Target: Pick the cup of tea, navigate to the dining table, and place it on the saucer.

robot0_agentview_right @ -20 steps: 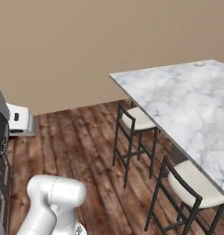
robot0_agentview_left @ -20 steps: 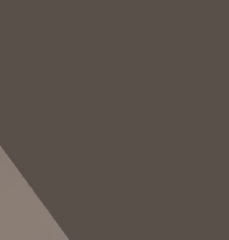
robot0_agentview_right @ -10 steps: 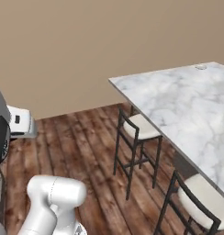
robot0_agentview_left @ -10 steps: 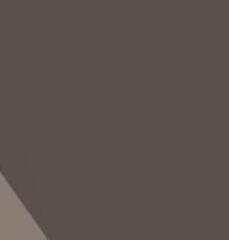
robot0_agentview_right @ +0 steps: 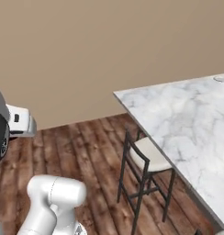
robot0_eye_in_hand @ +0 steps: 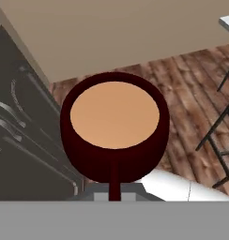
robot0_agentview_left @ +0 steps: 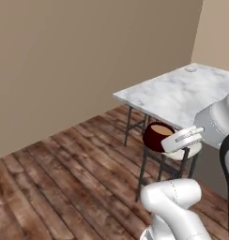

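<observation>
Views have swung since the earlier frames: the left base view, a dark blank before, now opens onto wall, wood floor [robot0_agentview_left: 64, 173] and table [robot0_agentview_left: 182, 93]; in the right base view the table [robot0_agentview_right: 187, 119] sits nearer. That is camera travel, not the furniture. We see the gripper [robot0_agentview_left: 184, 139] clenched on the handle of the cup [robot0_agentview_left: 157, 136], carried level in the air just before a stool [robot0_agentview_left: 182, 152], tea [robot0_eye_in_hand: 114, 114] up. We spot the saucer [robot0_agentview_left: 190, 69] at the table's far edge, well apart from the cup.

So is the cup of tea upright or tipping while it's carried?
Upright. The cup of tea shows a level tan surface just under its rim, none spilling; the gripper holds it by the handle.
</observation>
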Controlling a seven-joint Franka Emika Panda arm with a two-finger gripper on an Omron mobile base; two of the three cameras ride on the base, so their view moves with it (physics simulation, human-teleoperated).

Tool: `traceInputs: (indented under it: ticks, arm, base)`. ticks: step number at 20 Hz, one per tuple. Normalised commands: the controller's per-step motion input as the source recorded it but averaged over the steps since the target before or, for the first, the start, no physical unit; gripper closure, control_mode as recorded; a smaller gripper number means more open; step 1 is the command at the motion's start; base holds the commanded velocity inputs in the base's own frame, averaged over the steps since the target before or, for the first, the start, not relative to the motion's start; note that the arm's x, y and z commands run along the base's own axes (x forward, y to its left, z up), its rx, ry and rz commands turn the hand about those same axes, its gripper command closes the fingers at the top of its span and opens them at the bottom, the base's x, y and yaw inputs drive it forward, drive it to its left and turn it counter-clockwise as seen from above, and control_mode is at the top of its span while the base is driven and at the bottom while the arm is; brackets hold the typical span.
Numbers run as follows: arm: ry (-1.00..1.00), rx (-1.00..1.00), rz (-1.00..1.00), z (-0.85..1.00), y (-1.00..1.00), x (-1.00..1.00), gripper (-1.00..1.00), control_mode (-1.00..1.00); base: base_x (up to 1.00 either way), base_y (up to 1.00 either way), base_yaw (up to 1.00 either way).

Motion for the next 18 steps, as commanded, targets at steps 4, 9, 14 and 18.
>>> traceInputs:
  ticks: [4, 9, 14, 18]
  arm:
    - [0.0, 0.0, 0.0, 0.0, 0.0, 0.0, 1.0, 1.0]
    - [0.0, 0.0, 0.0, 0.0, 0.0, 0.0, 1.0, 1.0]
    - [0.0, 0.0, 0.0, 0.0, 0.0, 0.0, 1.0, 1.0]
    - [0.0, 0.0, 0.0, 0.0, 0.0, 0.0, 1.0, 1.0]
  base:
    - [1.0, 0.01, 0.02]
    - [1.0, 0.58, 0.0]
    - [1.0, 0.89, -0.07]
    - [1.0, 0.79, -0.11]
